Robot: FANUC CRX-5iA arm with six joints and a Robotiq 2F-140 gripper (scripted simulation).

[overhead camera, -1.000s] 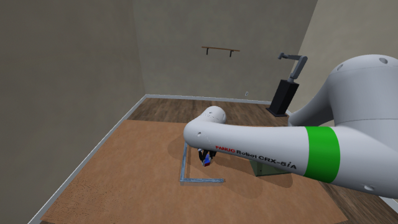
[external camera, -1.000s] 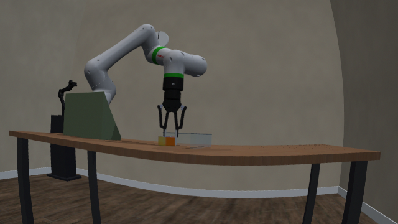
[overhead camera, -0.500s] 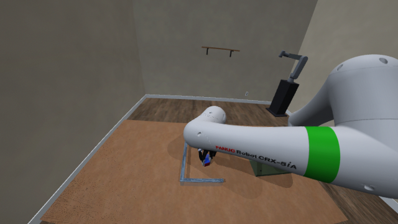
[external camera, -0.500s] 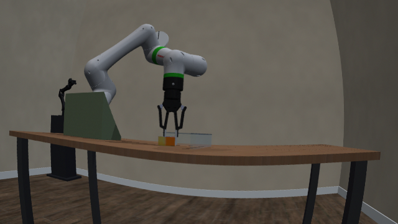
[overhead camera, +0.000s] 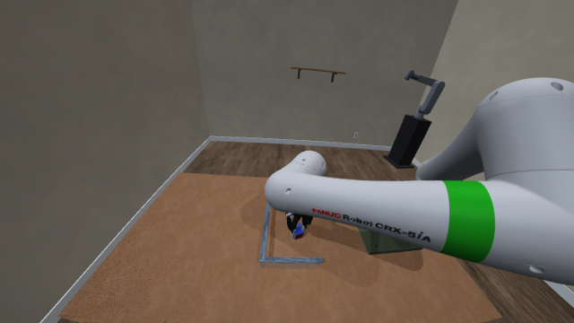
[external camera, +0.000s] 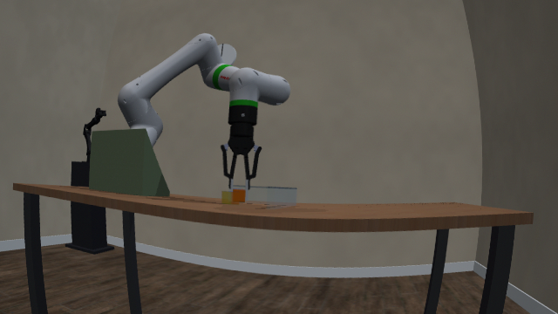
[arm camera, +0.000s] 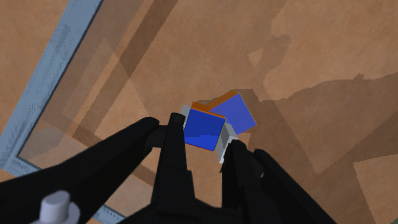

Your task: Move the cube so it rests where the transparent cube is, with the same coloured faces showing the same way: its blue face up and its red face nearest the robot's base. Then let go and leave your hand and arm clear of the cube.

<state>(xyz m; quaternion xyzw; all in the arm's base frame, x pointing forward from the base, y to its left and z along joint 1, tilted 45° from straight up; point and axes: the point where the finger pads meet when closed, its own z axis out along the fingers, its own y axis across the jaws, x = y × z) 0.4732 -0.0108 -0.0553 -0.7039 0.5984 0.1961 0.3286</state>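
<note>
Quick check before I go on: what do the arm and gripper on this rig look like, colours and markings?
The arm is glossy white with rounded joints, bright green bands and red-and-black "FANUC Robot CRX-5iA" lettering. A black wrist section leads to the gripper, black linkage fingers with pale grey pads. No cables show.

- My pincer is clamped on the cube, with the transparent cube touching it on the far side, so there's no gap that way.
- A low grey border strip runs near one side of the pincer and turns a corner.
- The green block stands well apart, behind it.
- I see bare tabletop beyond the strip.
</note>
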